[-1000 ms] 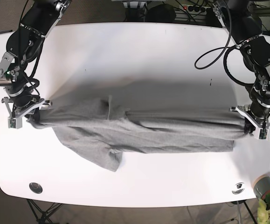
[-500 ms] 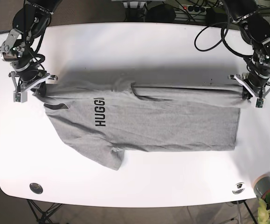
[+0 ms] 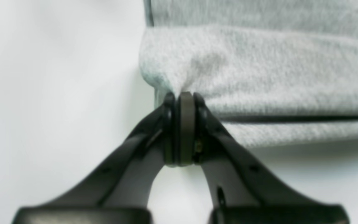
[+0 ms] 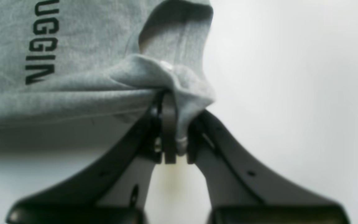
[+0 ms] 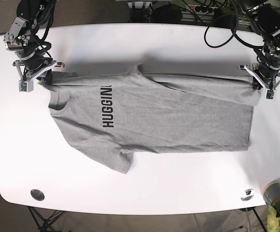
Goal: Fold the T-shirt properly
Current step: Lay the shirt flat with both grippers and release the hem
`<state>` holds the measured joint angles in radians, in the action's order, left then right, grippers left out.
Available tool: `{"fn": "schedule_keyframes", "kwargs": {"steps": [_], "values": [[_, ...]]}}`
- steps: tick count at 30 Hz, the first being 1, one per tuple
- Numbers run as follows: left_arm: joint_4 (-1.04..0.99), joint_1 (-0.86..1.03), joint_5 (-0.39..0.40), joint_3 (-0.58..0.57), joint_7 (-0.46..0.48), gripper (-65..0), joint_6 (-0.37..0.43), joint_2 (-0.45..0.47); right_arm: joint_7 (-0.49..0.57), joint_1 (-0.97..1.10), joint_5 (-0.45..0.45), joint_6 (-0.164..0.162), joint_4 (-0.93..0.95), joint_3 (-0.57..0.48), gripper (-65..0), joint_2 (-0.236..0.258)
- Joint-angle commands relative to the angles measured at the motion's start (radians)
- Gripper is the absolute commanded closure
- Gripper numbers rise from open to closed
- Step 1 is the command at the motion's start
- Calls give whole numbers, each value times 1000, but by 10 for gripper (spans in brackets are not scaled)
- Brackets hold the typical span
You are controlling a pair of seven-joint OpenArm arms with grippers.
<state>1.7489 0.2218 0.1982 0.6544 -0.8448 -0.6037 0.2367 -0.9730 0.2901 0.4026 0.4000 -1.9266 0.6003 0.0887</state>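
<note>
The heather-grey T-shirt [image 5: 169, 121] lies spread across the white table [image 5: 144, 188], black lettering [image 5: 107, 106] facing up, its far edge lifted. My left gripper [image 5: 261, 88] is shut on the shirt's hem corner [image 3: 179, 77] at the base view's right; the jaws pinch the cloth in the left wrist view [image 3: 181, 96]. My right gripper [image 5: 37, 79] is shut on the shoulder corner [image 4: 172, 84] at the base view's left, cloth bunched between the jaws in the right wrist view [image 4: 169, 99]. One sleeve [image 5: 118, 162] lies flat toward the front.
A small round black mark [image 5: 36, 194] and another [image 5: 247, 194] sit near the table's front edge. A grey pot with a green plant [image 5: 277, 195] stands off the front right corner. Cables [image 5: 222, 34] hang over the back right.
Both grippers have moved toward the table's far edge, drawing the held edge back. The shirt has unfolded, showing the lettering and lying flatter and wider.
</note>
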Motion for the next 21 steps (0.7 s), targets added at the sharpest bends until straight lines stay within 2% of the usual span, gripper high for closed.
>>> {"fn": "schedule_keyframes", "kwargs": {"steps": [1, 5, 8, 9, 12, 13, 21], "values": [[18, -3, -9, 12, 11, -53, 9, 19, 24, 14, 2, -5, -24, 5, -35, 1], [19, 4, -9, 12, 9, -186, 9, 19, 24, 39, 2, -5, -26, 5, -38, -4], [16, 6, -9, 11, 9, -253, 11, 19, 24, 39, 2, -5, -26, 5, -124, -5], [15, 6, -9, 5, 9, -271, 11, 19, 24, 39, 2, -5, -26, 5, -179, -5], [19, 6, -6, 3, 9, -300, 8, 19, 24, 37, 2, -5, -26, 5, -306, -5], [19, 6, -4, 3, 9, -304, 8, 19, 24, 36, 2, -5, -27, 5, -327, -4], [75, -9, -3, 8, 11, -310, 1, 19, 32, 2, -3, -5, -33, 4, -346, 6]]}}
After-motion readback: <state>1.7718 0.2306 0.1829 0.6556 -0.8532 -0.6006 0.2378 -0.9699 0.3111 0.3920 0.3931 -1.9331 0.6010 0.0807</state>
